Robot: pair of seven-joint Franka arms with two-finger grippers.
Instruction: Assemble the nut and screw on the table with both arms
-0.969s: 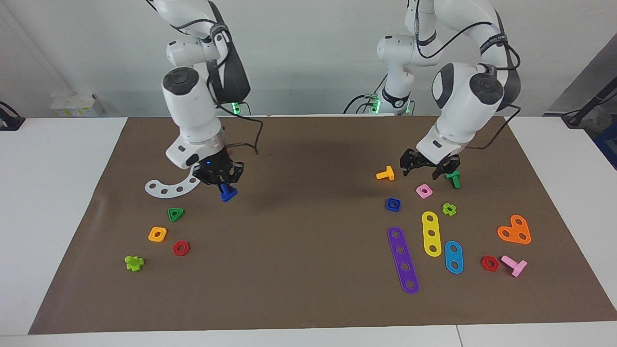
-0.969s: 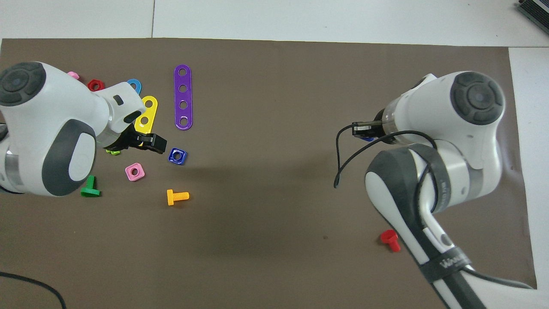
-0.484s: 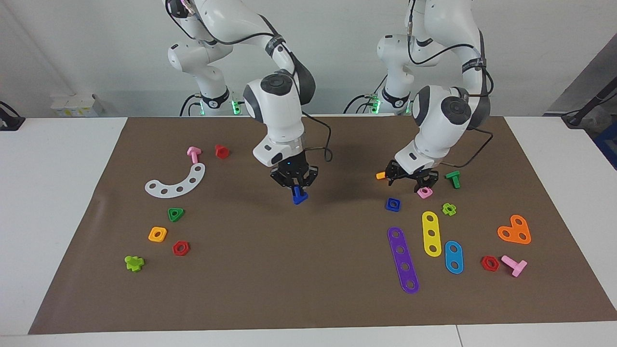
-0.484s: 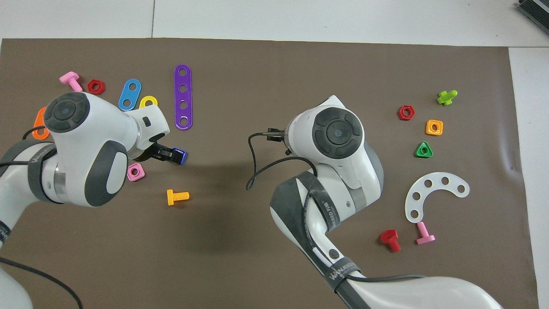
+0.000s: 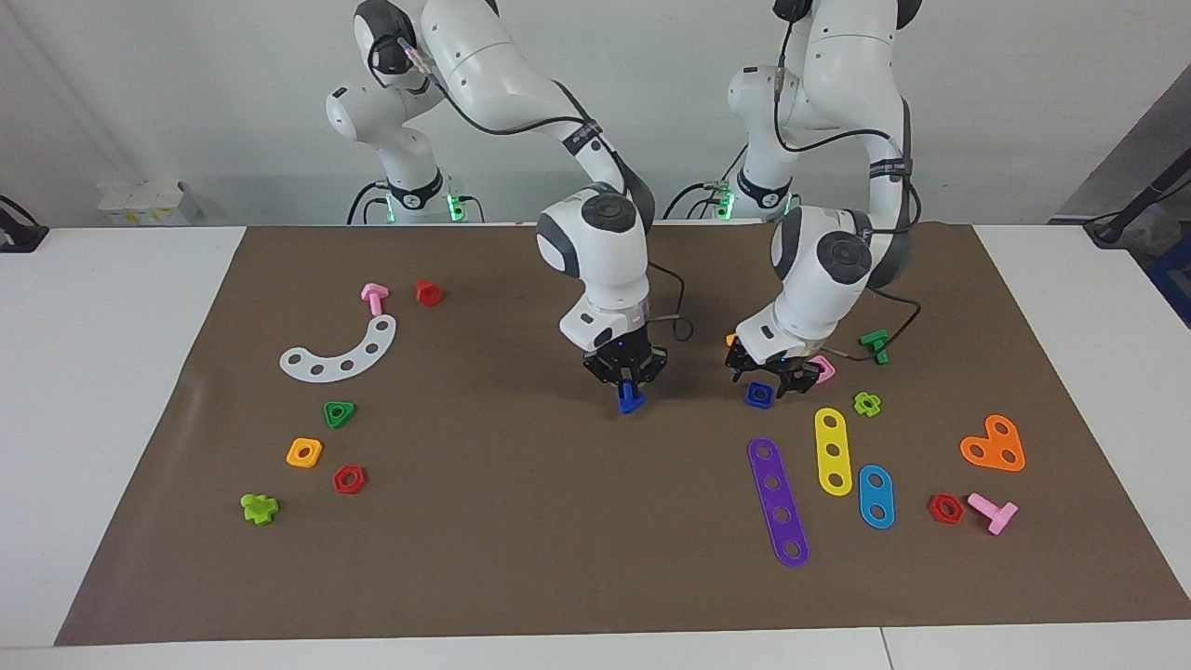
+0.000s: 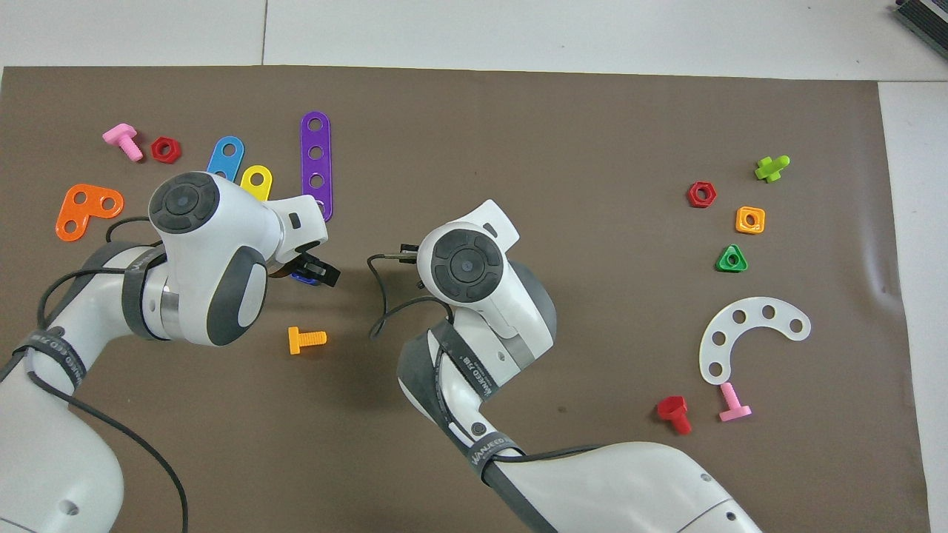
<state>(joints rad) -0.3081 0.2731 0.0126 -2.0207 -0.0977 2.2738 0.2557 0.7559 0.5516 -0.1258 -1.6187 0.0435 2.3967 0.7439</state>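
My right gripper (image 5: 629, 381) is shut on the dark-blue screw (image 5: 631, 399) and holds it head down just above the middle of the brown mat (image 5: 521, 540). The dark-blue square nut (image 5: 759, 395) lies on the mat toward the left arm's end. My left gripper (image 5: 771, 376) is open and low over the nut, its fingers spread to either side of it. In the overhead view the left gripper (image 6: 315, 270) covers most of the nut (image 6: 301, 278), and the right wrist hides the screw.
Around the nut lie a pink nut (image 5: 822, 367), an orange screw (image 6: 306, 339), a green screw (image 5: 875, 345), a purple strip (image 5: 778, 502) and a yellow strip (image 5: 833, 450). A green triangular nut (image 5: 340, 413), an orange nut (image 5: 304, 452) and a white curved piece (image 5: 340, 352) lie toward the right arm's end.
My right gripper has carried the blue screw from the right arm's end to the middle of the mat. My left gripper has moved over the blue nut and come down around it.
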